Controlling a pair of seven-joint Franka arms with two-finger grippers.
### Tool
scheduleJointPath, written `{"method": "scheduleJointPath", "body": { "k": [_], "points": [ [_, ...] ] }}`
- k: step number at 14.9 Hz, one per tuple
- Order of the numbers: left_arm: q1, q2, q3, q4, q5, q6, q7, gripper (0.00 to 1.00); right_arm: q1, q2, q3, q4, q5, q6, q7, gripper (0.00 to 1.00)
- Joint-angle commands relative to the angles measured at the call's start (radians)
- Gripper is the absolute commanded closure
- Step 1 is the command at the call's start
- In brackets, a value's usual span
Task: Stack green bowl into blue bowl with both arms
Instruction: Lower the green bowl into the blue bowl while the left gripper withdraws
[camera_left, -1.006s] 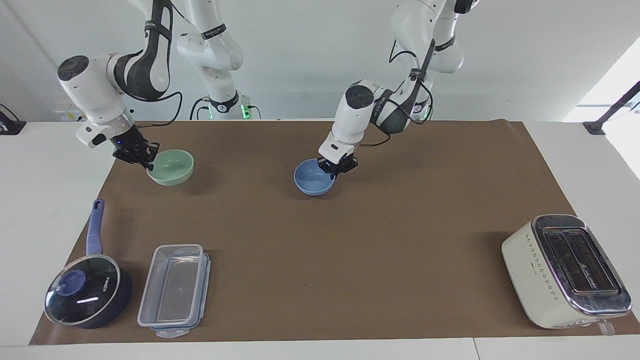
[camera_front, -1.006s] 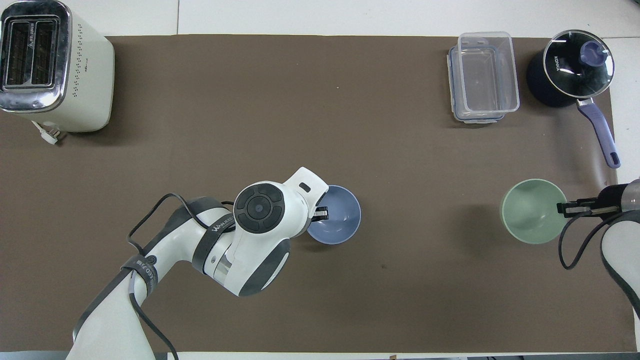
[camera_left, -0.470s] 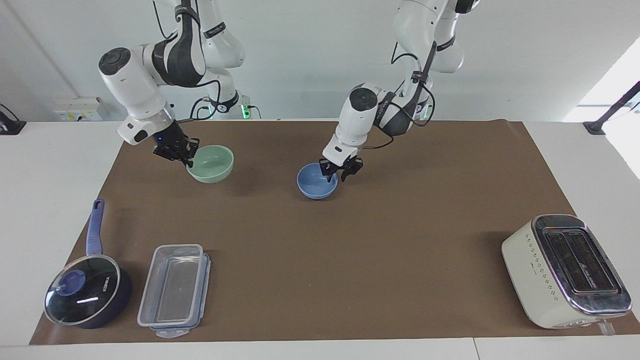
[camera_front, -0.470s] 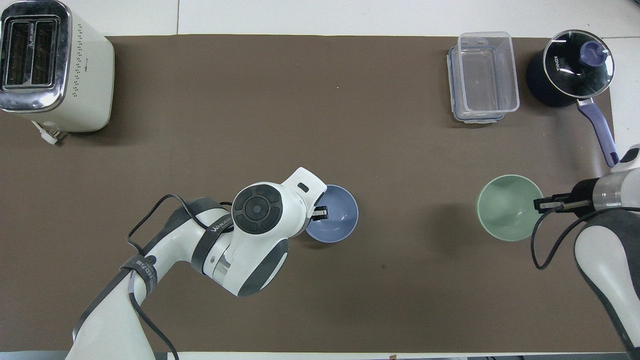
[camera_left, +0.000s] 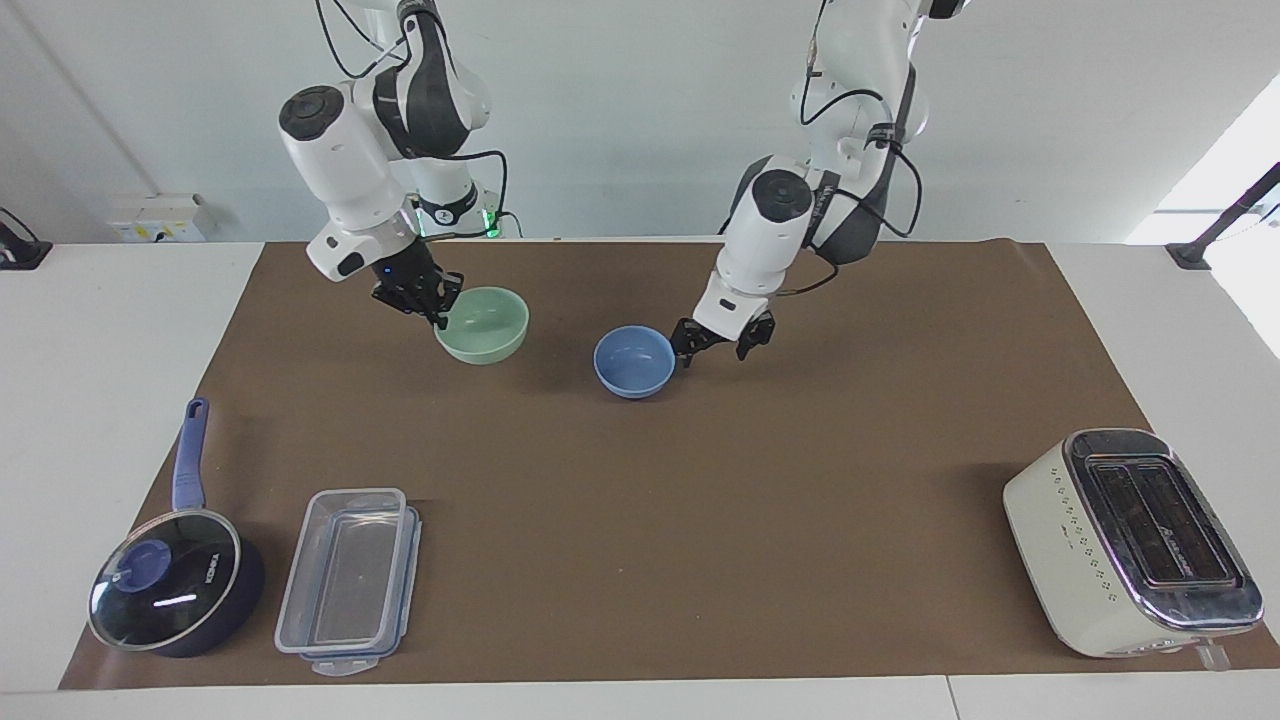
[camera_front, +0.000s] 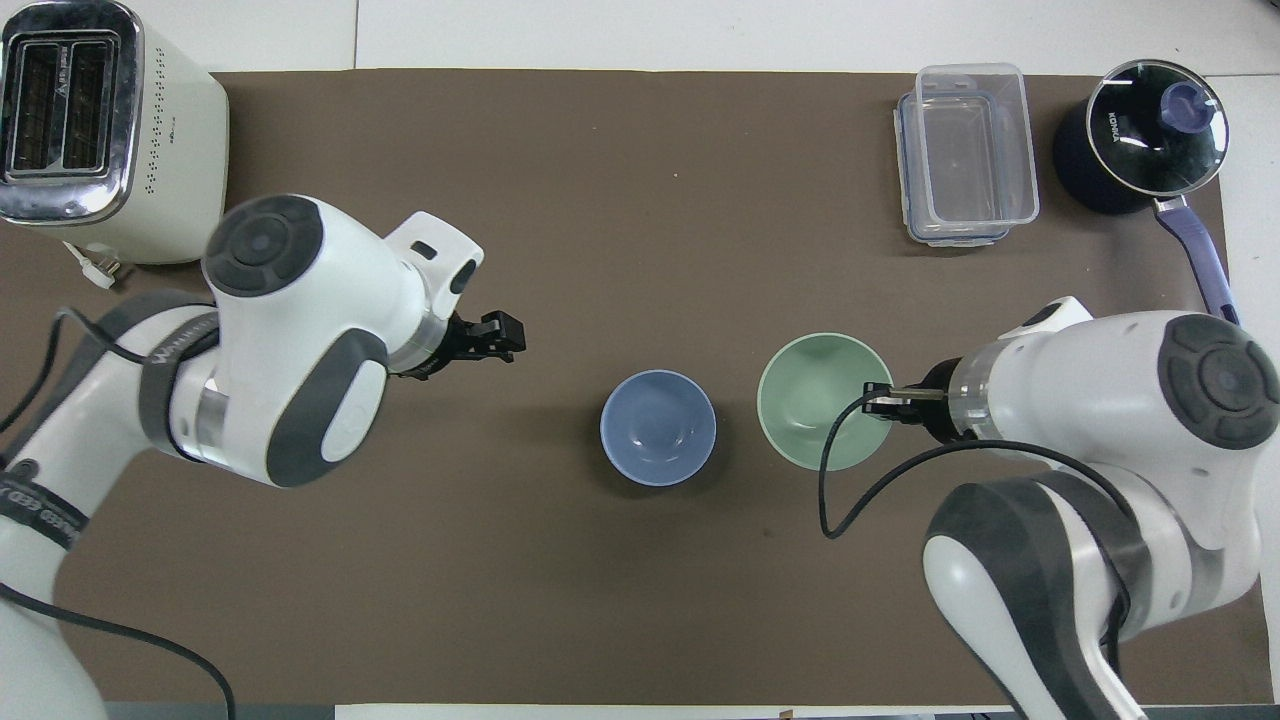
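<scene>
A brown mat covers the white table below a pale wall. From across the table, the right gripper is clenched on the rim of the green bowl, which hangs in the air over the mat. The blue bowl sits on the mat beside it, toward the left arm's end. The left gripper hangs just beside the blue bowl, its fingers spread and holding nothing. A toaster, a clear box and a lidded saucepan stand farther from the robots.

From overhead, the green bowl and blue bowl lie side by side, apart. The right gripper pinches the green rim; the left gripper is clear of the blue bowl.
</scene>
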Motion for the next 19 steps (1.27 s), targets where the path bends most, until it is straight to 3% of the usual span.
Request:
{"method": "scheduleJointPath", "body": {
  "k": [1, 6, 11, 14, 19],
  "points": [
    [0.105, -0.001, -0.004, 0.062, 0.041, -0.132, 0.160, 0.00, 0.106, 0.093, -0.003, 0.092, 0.015, 0.001, 0.167, 1.00],
    [0.243, -0.009, -0.003, 0.204, 0.142, -0.328, 0.424, 0.00, 0.204, 0.182, -0.003, 0.149, 0.014, 0.014, 0.312, 1.00],
    [0.260, -0.029, 0.006, 0.355, 0.148, -0.532, 0.457, 0.00, 0.226, 0.210, -0.003, 0.126, 0.014, 0.063, 0.314, 1.00],
    [0.264, -0.113, 0.000, 0.346, 0.144, -0.556, 0.480, 0.00, 0.227, 0.196, -0.002, 0.075, 0.015, 0.112, 0.314, 1.00],
    [0.300, -0.191, 0.002, 0.220, 0.136, -0.492, 0.544, 0.00, 0.235, 0.181, 0.002, 0.015, 0.017, 0.183, 0.311, 1.00]
  ]
}}
